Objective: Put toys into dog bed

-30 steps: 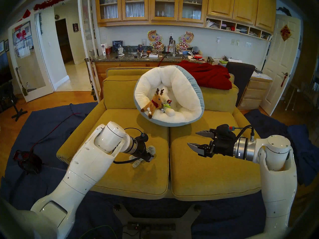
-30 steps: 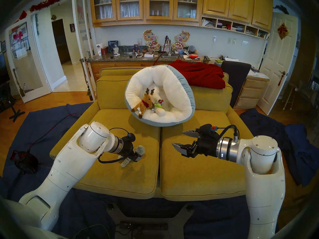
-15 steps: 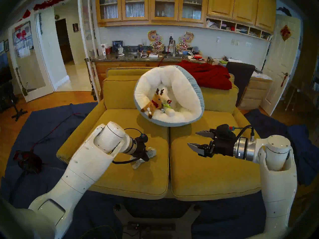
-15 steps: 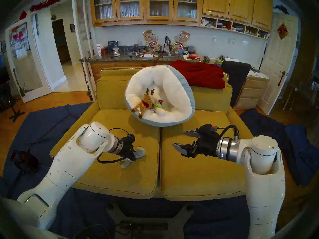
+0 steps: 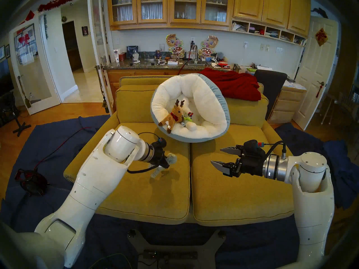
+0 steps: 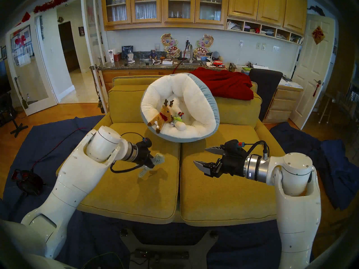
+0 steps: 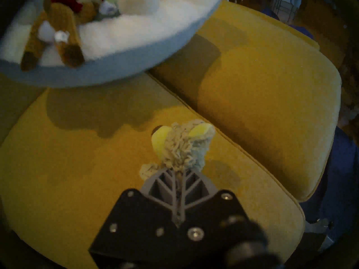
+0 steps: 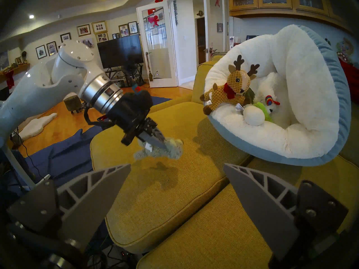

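Note:
My left gripper is shut on the grey fuzzy animal and holds it just above the left seat cushion. The dog bed, white inside and light blue outside, leans tilted against the sofa back. In it lie the brown reindeer, a lime-green toy, the white llama with rainbow collar and a white rounded toy end. My right gripper is open and empty over the right cushion.
The mustard-yellow sofa has two seat cushions with a seam between them. A red blanket hangs over the sofa back at the right. Dark blue cloth covers the floor around the sofa. A kitchen counter stands behind.
My left gripper closed on the grey fuzzy animal and lifted it off the cushion, moving up and toward the dog bed. The right arm has not moved.

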You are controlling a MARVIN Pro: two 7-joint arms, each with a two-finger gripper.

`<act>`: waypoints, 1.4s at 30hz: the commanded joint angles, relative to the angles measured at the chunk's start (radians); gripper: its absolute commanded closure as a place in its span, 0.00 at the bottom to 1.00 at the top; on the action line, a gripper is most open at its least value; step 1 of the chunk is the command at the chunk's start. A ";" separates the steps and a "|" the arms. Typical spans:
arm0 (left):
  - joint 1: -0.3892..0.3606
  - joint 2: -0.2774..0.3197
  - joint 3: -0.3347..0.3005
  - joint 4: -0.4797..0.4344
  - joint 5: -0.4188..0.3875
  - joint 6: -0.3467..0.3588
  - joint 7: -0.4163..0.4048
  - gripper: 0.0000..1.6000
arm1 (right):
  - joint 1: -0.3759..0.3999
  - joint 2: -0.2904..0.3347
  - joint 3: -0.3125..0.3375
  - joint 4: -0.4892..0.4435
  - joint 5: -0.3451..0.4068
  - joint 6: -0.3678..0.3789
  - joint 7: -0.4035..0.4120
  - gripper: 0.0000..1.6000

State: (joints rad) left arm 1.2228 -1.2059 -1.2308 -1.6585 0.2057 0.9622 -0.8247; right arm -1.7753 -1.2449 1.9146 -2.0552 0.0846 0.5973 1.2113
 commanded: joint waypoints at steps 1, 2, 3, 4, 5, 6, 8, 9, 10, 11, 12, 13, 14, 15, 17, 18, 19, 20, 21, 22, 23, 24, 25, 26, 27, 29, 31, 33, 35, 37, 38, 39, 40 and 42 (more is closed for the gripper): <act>-0.113 -0.093 -0.063 -0.011 0.018 -0.013 0.044 1.00 | 0.014 0.000 0.003 -0.019 0.005 -0.002 0.000 0.00; -0.123 -0.103 -0.065 -0.006 0.021 -0.015 0.051 1.00 | 0.013 0.000 0.003 -0.019 0.005 -0.002 0.000 0.00; -0.130 -0.113 -0.068 -0.002 0.024 -0.018 0.056 1.00 | 0.013 0.000 0.003 -0.019 0.005 -0.002 0.000 0.00; -0.137 -0.122 -0.071 0.001 0.027 -0.019 0.061 1.00 | 0.013 0.000 0.002 -0.018 0.005 -0.002 0.000 0.00; -0.137 -0.122 -0.071 0.001 0.027 -0.019 0.061 1.00 | 0.013 0.000 0.002 -0.018 0.005 -0.002 0.000 0.00; -0.156 -0.142 -0.076 0.009 0.035 -0.022 0.071 1.00 | 0.013 0.000 0.002 -0.018 0.005 -0.003 0.000 0.00; -0.177 -0.157 -0.079 0.016 0.043 -0.023 0.078 1.00 | 0.013 0.000 0.002 -0.018 0.005 -0.003 0.000 0.00; -0.177 -0.157 -0.079 0.016 0.043 -0.023 0.078 1.00 | 0.013 0.000 0.002 -0.018 0.005 -0.003 0.000 0.00; -0.186 -0.163 -0.079 0.022 0.047 -0.024 0.082 1.00 | 0.013 0.000 0.002 -0.018 0.005 -0.003 0.000 0.00; -0.175 -0.174 -0.091 0.014 0.053 -0.029 0.089 1.00 | 0.014 0.000 0.003 -0.018 0.005 -0.003 0.000 0.00; -0.203 -0.176 -0.082 0.034 0.056 -0.026 0.089 1.00 | 0.014 0.000 0.003 -0.018 0.005 -0.003 0.000 0.00; -0.194 -0.185 -0.093 0.028 0.062 -0.031 0.096 1.00 | 0.014 0.000 0.003 -0.019 0.005 -0.003 0.000 0.00; -0.202 -0.192 -0.096 0.035 0.067 -0.033 0.101 1.00 | 0.014 0.000 0.003 -0.019 0.005 -0.003 0.000 0.00; -0.214 -0.194 -0.096 0.044 0.069 -0.033 0.102 1.00 | 0.014 0.000 0.003 -0.019 0.005 -0.003 0.000 0.00; -0.236 -0.204 -0.099 0.063 0.077 -0.035 0.107 1.00 | 0.014 0.000 0.003 -0.019 0.005 -0.004 0.000 0.00; -0.219 -0.214 -0.115 0.051 0.082 -0.043 0.116 1.00 | 0.013 0.000 0.003 -0.019 0.005 -0.004 0.000 0.00; -0.247 -0.214 -0.109 0.075 0.083 -0.040 0.114 1.00 | 0.013 0.000 0.003 -0.019 0.005 -0.004 0.000 0.00; -0.247 -0.222 -0.117 0.077 0.088 -0.045 0.120 1.00 | 0.013 0.000 0.003 -0.019 0.005 -0.004 0.000 0.00; -0.247 -0.229 -0.123 0.078 0.091 -0.049 0.124 1.00 | 0.013 0.000 0.003 -0.018 0.005 -0.004 0.000 0.00; -0.263 -0.232 -0.122 0.089 0.093 -0.049 0.125 1.00 | 0.013 0.000 0.003 -0.018 0.005 -0.004 0.000 0.00; -0.273 -0.237 -0.123 0.096 0.096 -0.051 0.127 1.00 | 0.013 0.000 0.003 -0.018 0.005 -0.004 0.000 0.00; -0.266 -0.246 -0.130 0.089 0.101 -0.060 0.133 1.00 | 0.013 0.000 0.002 -0.018 0.005 -0.004 0.000 0.00; -0.303 -0.245 -0.118 0.116 0.100 -0.054 0.128 1.00 | 0.013 0.000 0.002 -0.018 0.005 -0.004 0.000 0.00; -0.276 -0.258 -0.133 0.093 0.107 -0.067 0.138 1.00 | 0.013 0.000 0.002 -0.018 0.005 -0.005 0.000 0.00; -0.285 -0.261 -0.132 0.097 0.110 -0.067 0.139 1.00 | 0.013 0.000 0.002 -0.017 0.005 -0.005 0.000 0.00; -0.298 -0.271 -0.135 0.102 0.115 -0.070 0.144 1.00 | 0.013 0.000 0.002 -0.017 0.004 -0.005 0.000 0.00; -0.317 -0.283 -0.139 0.118 0.122 -0.075 0.150 1.00 | 0.013 0.000 0.002 -0.017 0.004 -0.005 0.000 0.00; -0.325 -0.291 -0.143 0.128 0.127 -0.081 0.156 1.00 | 0.013 0.000 0.002 -0.016 0.004 -0.005 0.000 0.00; -0.343 -0.300 -0.144 0.151 0.133 -0.087 0.160 1.00 | 0.013 0.000 0.002 -0.016 0.005 -0.006 0.000 0.00; -0.356 -0.309 -0.146 0.167 0.139 -0.095 0.165 1.00 | 0.013 0.000 0.002 -0.016 0.005 -0.006 0.001 0.00; -0.355 -0.317 -0.153 0.168 0.141 -0.101 0.169 1.00 | 0.013 0.000 0.002 -0.016 0.005 -0.006 0.001 0.00; -0.362 -0.321 -0.155 0.175 0.144 -0.104 0.172 1.00 | 0.013 0.000 0.002 -0.016 0.005 -0.006 0.001 0.00; -0.384 -0.323 -0.153 0.194 0.144 -0.102 0.171 1.00 | 0.013 0.000 0.002 -0.016 0.004 -0.006 0.001 0.00; -0.401 -0.330 -0.156 0.210 0.148 -0.106 0.174 1.00 | 0.013 0.000 0.002 -0.016 0.004 -0.007 0.001 0.00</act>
State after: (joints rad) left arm 0.9462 -1.4892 -1.3705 -1.4757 0.3479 0.8852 -0.6595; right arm -1.7754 -1.2447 1.9144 -2.0528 0.0846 0.5919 1.2116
